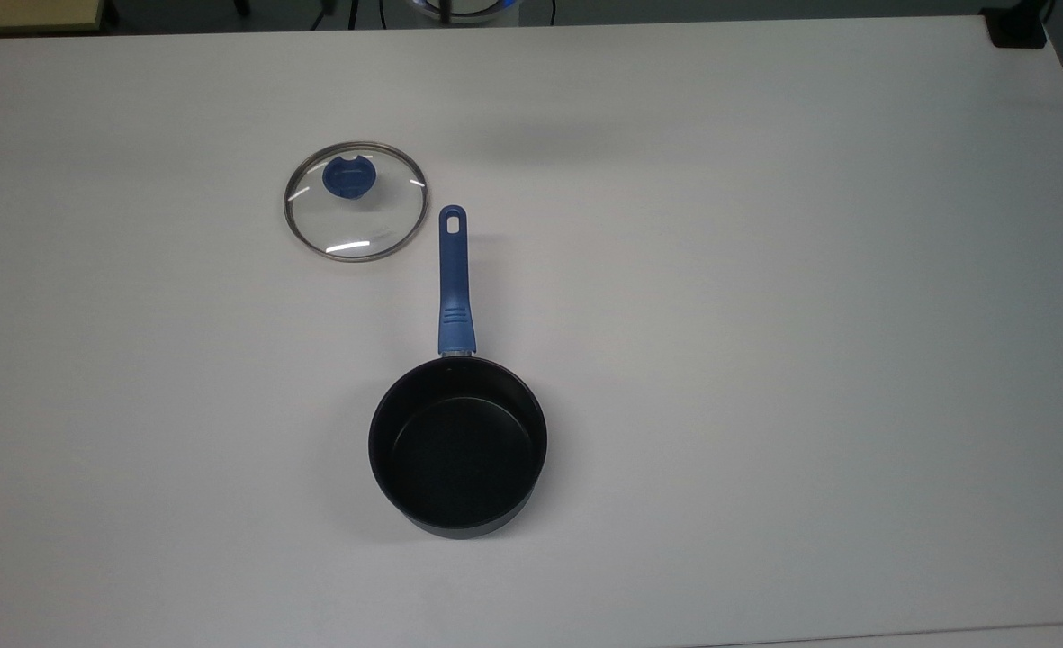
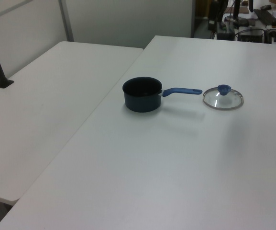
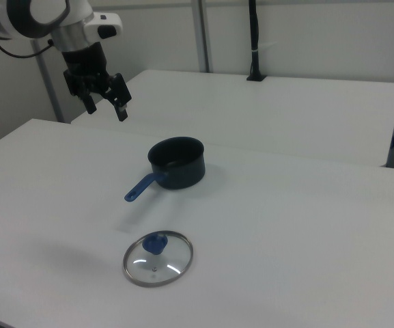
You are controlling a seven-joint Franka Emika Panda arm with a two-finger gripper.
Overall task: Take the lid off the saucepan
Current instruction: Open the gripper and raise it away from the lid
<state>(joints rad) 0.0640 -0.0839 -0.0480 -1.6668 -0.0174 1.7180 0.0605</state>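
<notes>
The broad white table (image 1: pixel 765 270) carries everything, its matte top running on beneath the pincer, with a second white table (image 2: pixel 42 105) set alongside it in the left view.

The white robot arm (image 3: pixel 39 17) reaches in from the right view's upper left corner, and its black two-finger gripper (image 3: pixel 106 108) hangs high above the table with the fingers spread apart, gripping nothing.

Well below the pincer and near the right view's middle stands the small round saucepan (image 1: pixel 457 445) with a black inside and dark outer wall, upright and uncovered on the table (image 3: pixel 176 162). Its long straight blue handle (image 1: pixel 454 283), with a hole at its end, points back toward the side where the pincer hangs.

Farther from the pincer, toward the right view's lower edge, lies the round clear glass lid (image 1: pixel 355 211) with a steel rim, flat on the table and apart from the saucepan; it sits just beside the tip of the handle without touching it (image 3: pixel 157 260). Smallest, the lid's round blue knob (image 1: pixel 348 176) faces upward, seen also in the left view (image 2: pixel 223 89).
</notes>
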